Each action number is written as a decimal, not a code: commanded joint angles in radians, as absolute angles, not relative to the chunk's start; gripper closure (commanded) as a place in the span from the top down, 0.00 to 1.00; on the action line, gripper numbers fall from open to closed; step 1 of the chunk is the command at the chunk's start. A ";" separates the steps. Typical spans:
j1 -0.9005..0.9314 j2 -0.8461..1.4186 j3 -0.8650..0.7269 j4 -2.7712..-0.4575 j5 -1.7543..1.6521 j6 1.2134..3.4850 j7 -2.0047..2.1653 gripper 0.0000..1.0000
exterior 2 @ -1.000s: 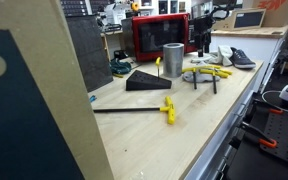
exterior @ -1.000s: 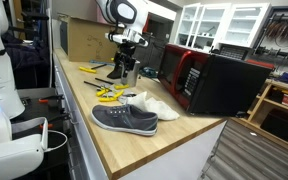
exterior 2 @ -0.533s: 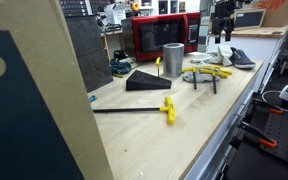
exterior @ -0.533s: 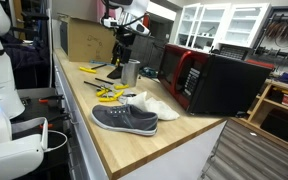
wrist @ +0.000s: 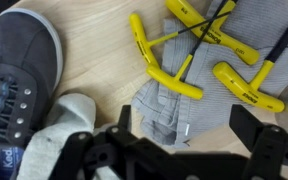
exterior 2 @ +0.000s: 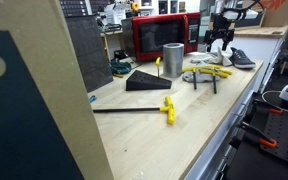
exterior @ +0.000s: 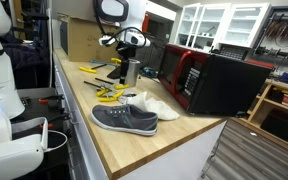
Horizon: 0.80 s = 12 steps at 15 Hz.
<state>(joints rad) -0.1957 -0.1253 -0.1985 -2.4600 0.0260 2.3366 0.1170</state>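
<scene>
Moved sideways, your pincer [wrist: 184, 130] hung jaws apart straight above the grey cloth [wrist: 219, 105], yellow T-handle keys [wrist: 167, 77] fanned just beyond, near the counter's [exterior: 124, 142] edge.

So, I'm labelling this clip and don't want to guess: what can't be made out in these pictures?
- Grey shoe: wrist view, rear part cut off by the left and bottom edges.
- White sock: wrist view, lower part hidden behind the end effector.
- Yellow hex keys: wrist view, shafts run off the top and right edges.
- Metal cup: in an exterior view, inside hidden by its own wall.
</scene>
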 commanded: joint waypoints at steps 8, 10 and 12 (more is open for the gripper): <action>-0.188 -0.120 -0.146 -2.537 0.087 2.434 0.441 1.00; -0.192 -0.118 -0.148 -2.548 0.088 2.444 0.469 1.00; -0.194 -0.112 -0.149 -2.561 0.090 2.471 0.480 1.00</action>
